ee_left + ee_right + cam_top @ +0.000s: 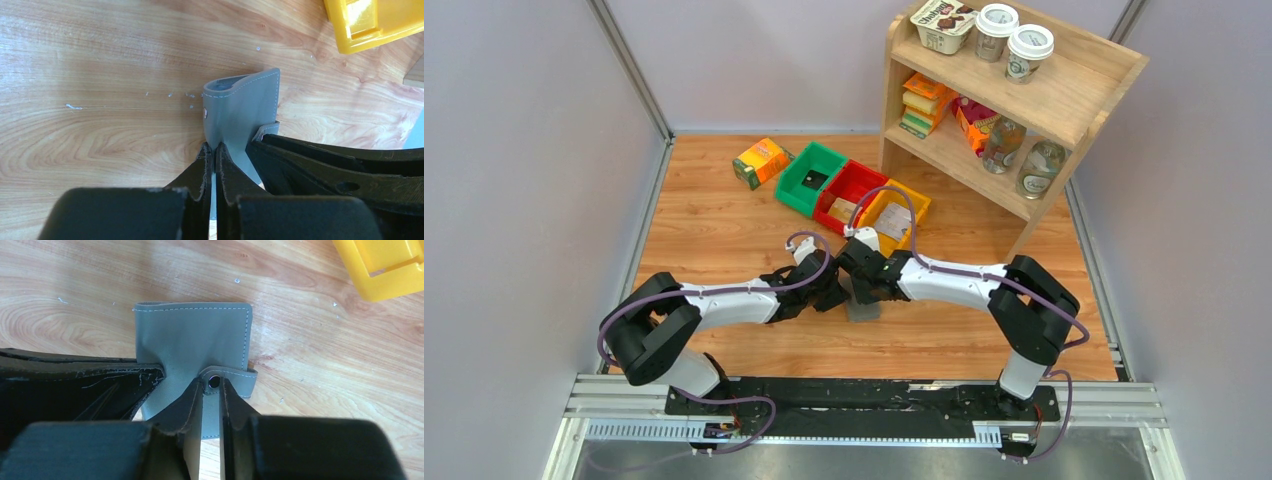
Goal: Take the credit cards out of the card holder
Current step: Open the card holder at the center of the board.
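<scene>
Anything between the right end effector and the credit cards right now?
Yes. The card holder is folded shut, so its grey cover hides the credit cards; none shows. The right end effector sits at the snap tab, and the left end effector pinches the holder's edge.

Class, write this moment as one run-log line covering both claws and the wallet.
wallet: folded | left claw: shut on its edge | right claw: at snap tab, grip unclear | cards: none visible
</scene>
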Robot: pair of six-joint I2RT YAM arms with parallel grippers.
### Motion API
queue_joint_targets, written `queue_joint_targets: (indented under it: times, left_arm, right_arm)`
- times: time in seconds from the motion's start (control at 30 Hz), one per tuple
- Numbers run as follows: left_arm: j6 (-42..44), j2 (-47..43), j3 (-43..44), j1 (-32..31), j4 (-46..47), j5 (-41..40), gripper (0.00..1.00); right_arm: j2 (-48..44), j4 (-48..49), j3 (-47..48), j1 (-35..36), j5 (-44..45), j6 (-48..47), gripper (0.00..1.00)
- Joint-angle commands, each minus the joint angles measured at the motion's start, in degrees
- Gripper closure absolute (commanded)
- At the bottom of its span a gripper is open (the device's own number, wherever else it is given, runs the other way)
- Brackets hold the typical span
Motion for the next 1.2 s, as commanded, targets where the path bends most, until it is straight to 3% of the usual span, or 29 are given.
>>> queue_joint_targets:
  times: [0.0,0.03,0.07,0.63,0.8,0.83,1.0,1.1,1.17]
  left_arm:
    - [0.93,-1.69,-1.03,0.32,-2.4,-1.27,1.0]
    - [0.93,-1.69,-1.12,0.32,-2.49,-1.36,1.0]
    - [1.02,-1.69,-1.03,0.23,-2.23,-1.18,1.0]
    - [2.6,-0.2,-0.59,0.5,-2.58,-1.89,1.0]
    - [5.85,-0.2,0.29,2.08,-2.49,-1.71,0.96]
    - [6.29,-0.55,0.2,2.69,-2.49,-1.54,0.94]
    - [9.54,-3.88,-0.5,3.05,-2.58,-3.72,0.81]
    - [11.12,-6.69,-1.11,3.05,-2.93,-5.05,0.66]
    - [14.28,-8.36,-1.12,3.05,-3.63,-5.66,0.55]
  right_arm:
    - [2.56,-3.98,0.32,-0.66,6.18,0.62,0.89]
    - [2.38,-4.07,0.32,-0.66,6.18,0.71,0.98]
    - [2.12,-4.07,0.14,-0.84,6.27,0.89,1.0]
    - [-7.37,-0.82,-6.45,-3.47,6.71,3.35,0.98]
    - [-12.55,0.94,-8.91,-3.56,7.76,3.44,0.81]
    - [-13.6,1.2,-9.78,-3.48,8.37,3.44,0.71]
    - [-19.32,2.34,-12.77,-3.56,11.63,3.0,0.38]
    - [-23.09,4.45,-15.14,-3.48,11.11,2.39,0.22]
    - [-25.9,6.03,-17.51,-3.48,10.58,2.47,0.0]
